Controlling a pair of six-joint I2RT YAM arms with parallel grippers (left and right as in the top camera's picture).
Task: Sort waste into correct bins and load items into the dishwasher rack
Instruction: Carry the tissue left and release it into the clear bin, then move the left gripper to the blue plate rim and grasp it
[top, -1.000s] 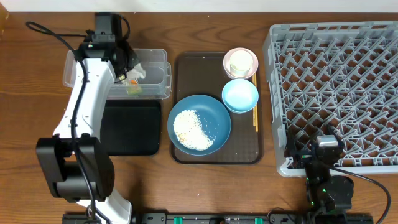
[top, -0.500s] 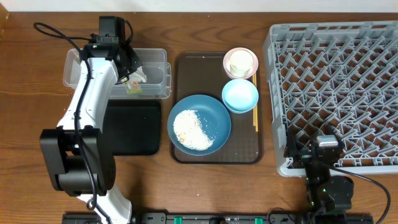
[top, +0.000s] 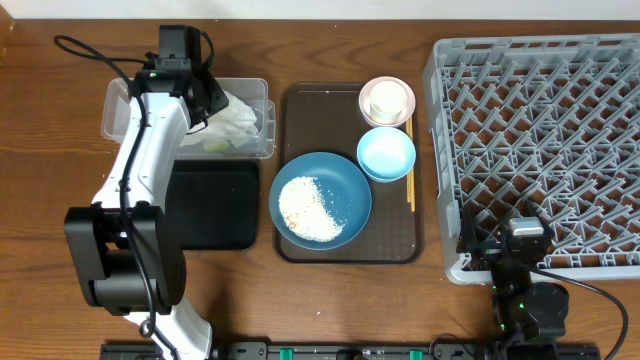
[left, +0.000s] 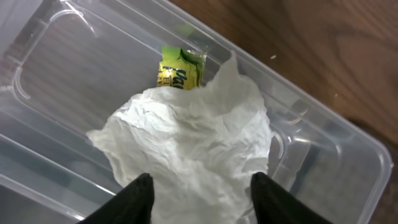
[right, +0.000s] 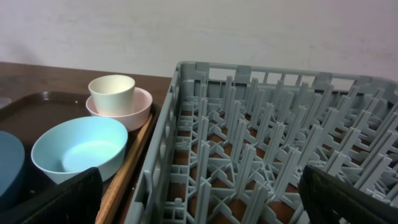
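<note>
- We find the crumpled white paper napkin (left: 193, 143) lying in the clear plastic rectangular tub (left: 323, 149), partly covering the small yellow-green snack wrapper (left: 179, 71).
- Only the left wrist view shows the wrapper's print. From overhead it is a mere green fleck.
- The tub sits on a brown wooden table (top: 60, 180), and the right wrist view adds a pale wall (right: 186, 31) behind.
- The left gripper (left: 202, 186) hangs just above the napkin, its fingers spread, one at each side.
- The right gripper (right: 202, 193) gapes wide at the large grey plastic lattice rack (right: 261, 143), holding nothing.
</note>
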